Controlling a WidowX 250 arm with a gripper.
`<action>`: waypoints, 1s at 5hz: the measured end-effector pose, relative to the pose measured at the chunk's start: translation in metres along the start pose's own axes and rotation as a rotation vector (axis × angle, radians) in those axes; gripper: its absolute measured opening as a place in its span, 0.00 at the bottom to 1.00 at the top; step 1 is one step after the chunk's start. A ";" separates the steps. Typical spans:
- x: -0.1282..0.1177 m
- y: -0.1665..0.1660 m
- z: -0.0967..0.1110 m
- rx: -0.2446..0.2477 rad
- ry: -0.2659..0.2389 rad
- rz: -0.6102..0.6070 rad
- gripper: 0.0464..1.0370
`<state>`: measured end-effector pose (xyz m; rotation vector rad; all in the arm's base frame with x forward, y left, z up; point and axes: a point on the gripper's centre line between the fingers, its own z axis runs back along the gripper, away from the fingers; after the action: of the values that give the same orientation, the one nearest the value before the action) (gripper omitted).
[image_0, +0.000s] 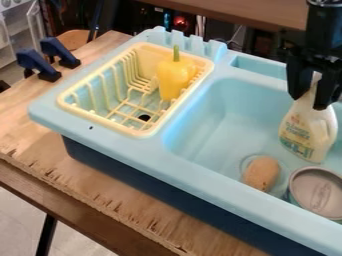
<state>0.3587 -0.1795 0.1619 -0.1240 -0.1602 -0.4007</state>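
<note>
The black gripper hangs at the upper right over the sink basin, shut on the upper part of a white spray bottle. The bottle leans slightly, with its lower end down inside the basin; whether it rests on the bottom, I cannot tell. Part of its top is hidden by the gripper. Below the bottle, a brown oval object lies by the drain, and a round metal can sits to its right. A yellow pepper with a green stem stands upright in the pale yellow dish rack.
The light blue toy sink stands on a wooden table, its raised rim and the divider beside the rack bounding the basin. Dark blue clamps grip the table's edge at the upper left. A small recess lies behind the basin.
</note>
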 end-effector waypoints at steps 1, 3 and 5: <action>-0.003 -0.001 0.000 -0.002 -0.009 0.003 0.38; -0.008 0.003 0.003 -0.018 0.003 0.012 0.35; -0.016 0.007 0.038 -0.023 -0.061 0.028 0.34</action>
<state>0.3417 -0.1613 0.1952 -0.1609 -0.2142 -0.3714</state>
